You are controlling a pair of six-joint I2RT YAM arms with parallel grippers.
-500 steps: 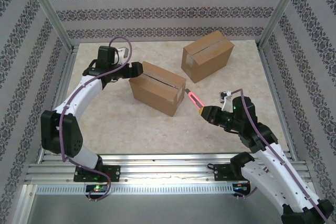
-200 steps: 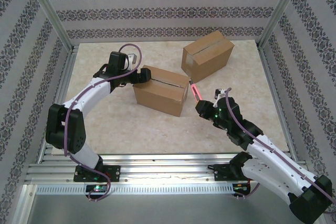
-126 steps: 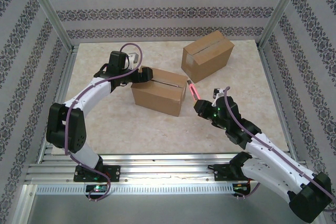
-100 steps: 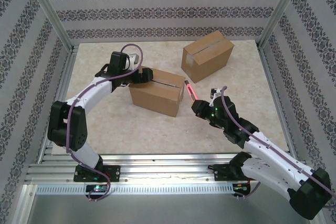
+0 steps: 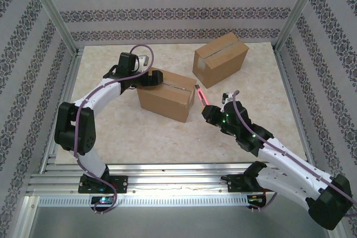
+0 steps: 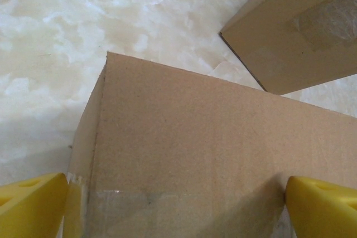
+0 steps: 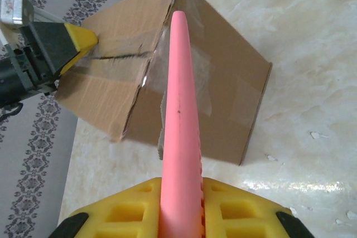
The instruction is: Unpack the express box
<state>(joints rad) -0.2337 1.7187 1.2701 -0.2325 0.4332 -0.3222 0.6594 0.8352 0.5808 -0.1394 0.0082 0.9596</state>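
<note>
Right gripper (image 5: pixel 207 111) moved closer to box (image 5: pixel 167 97), clamped on pink tool (image 5: pixel 199 94), left gripper (image 5: pixel 155 77) spread astride box's end

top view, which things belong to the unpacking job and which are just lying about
In the job: near cardboard box; pink tool in right gripper; left gripper, open over that box.
Lying about, for now: far cardboard box.

Nearer box (image 5: pixel 164 96) lies left of and before farther box (image 5: pixel 220 59).
</note>
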